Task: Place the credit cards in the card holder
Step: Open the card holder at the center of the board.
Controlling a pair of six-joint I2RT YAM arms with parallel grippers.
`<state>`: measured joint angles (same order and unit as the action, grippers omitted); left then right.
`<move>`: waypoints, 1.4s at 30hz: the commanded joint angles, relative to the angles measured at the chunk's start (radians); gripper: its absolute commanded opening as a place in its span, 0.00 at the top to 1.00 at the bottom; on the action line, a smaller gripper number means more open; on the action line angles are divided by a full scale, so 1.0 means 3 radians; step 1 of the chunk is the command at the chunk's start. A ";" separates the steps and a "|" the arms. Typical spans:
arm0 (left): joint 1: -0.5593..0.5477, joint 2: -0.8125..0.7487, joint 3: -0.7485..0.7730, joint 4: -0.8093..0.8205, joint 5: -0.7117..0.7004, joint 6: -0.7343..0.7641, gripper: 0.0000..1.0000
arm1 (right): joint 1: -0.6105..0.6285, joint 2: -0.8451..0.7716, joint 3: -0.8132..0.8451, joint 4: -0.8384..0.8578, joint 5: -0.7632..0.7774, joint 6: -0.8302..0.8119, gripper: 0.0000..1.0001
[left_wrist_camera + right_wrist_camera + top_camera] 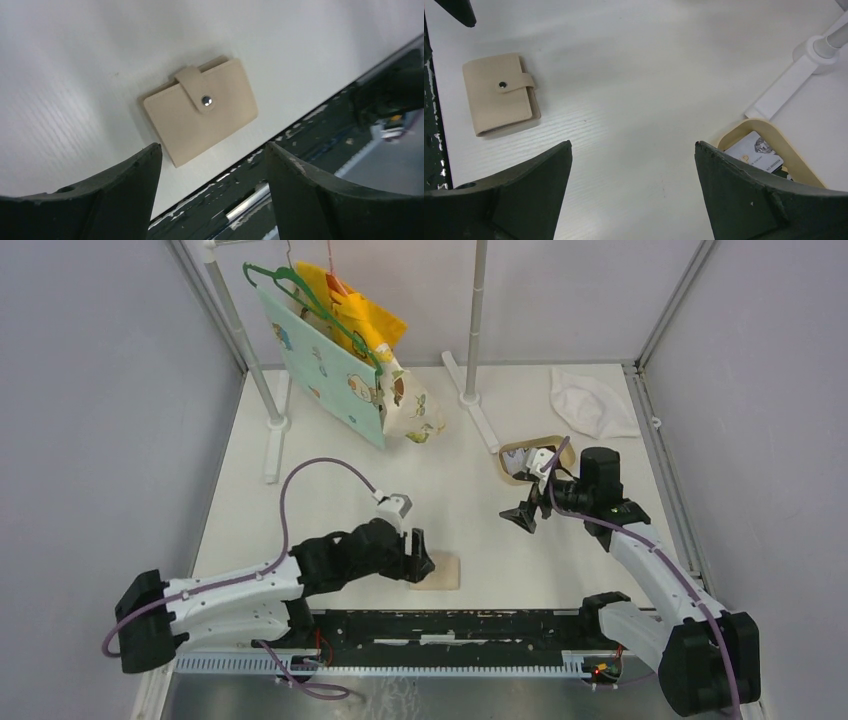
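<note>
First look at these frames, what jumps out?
The closed, snapped card holder lies flat near the front edge of the table, with the left gripper open just above it. The right gripper hangs open near the oval tray that holds the credit cards. Bright printed fabrics hang at the back left.
</note>
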<state>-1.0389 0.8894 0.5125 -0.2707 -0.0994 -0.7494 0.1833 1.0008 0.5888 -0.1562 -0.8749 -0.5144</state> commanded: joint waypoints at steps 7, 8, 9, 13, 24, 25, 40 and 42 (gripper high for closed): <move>-0.0852 0.1737 0.1158 -0.1440 -0.1896 -0.0935 0.17 | 0.0050 0.0012 -0.0090 0.0045 -0.0019 -0.0250 0.02; -0.0887 0.1884 0.1257 -0.1493 -0.1927 -0.0959 0.17 | 0.0050 0.0007 -0.0098 0.0050 -0.0022 -0.0253 0.02; -0.0908 0.2007 0.1333 -0.1508 -0.1923 -0.0956 0.17 | 0.0051 0.0003 -0.0104 0.0055 -0.0024 -0.0250 0.02; -0.0951 0.2279 0.1450 -0.1465 -0.1846 -0.0935 0.17 | 0.0058 0.0006 -0.0107 0.0054 -0.0029 -0.0254 0.02; -0.0944 0.2166 0.1174 -0.0888 -0.1473 -0.0695 0.25 | 0.0070 -0.0005 -0.0117 0.0050 -0.0067 -0.0271 0.02; -0.0942 0.2167 0.1182 -0.0887 -0.1482 -0.0660 0.28 | 0.0074 -0.0007 -0.0117 0.0045 -0.0070 -0.0270 0.02; -0.0938 0.2269 0.1127 -0.0228 -0.1148 0.0430 0.54 | 0.0315 -0.0037 -0.0217 -0.0260 -0.0383 -0.1026 0.02; -0.0939 0.2324 0.1197 -0.0110 -0.1145 0.0629 0.53 | 0.0376 -0.0104 -0.0317 -0.0288 -0.0442 -0.1298 0.02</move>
<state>-1.3190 1.5616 0.8532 -0.4519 -0.4862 -0.7380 0.2646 1.0092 0.5358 -0.2127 -0.9234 -0.7246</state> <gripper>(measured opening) 0.465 0.979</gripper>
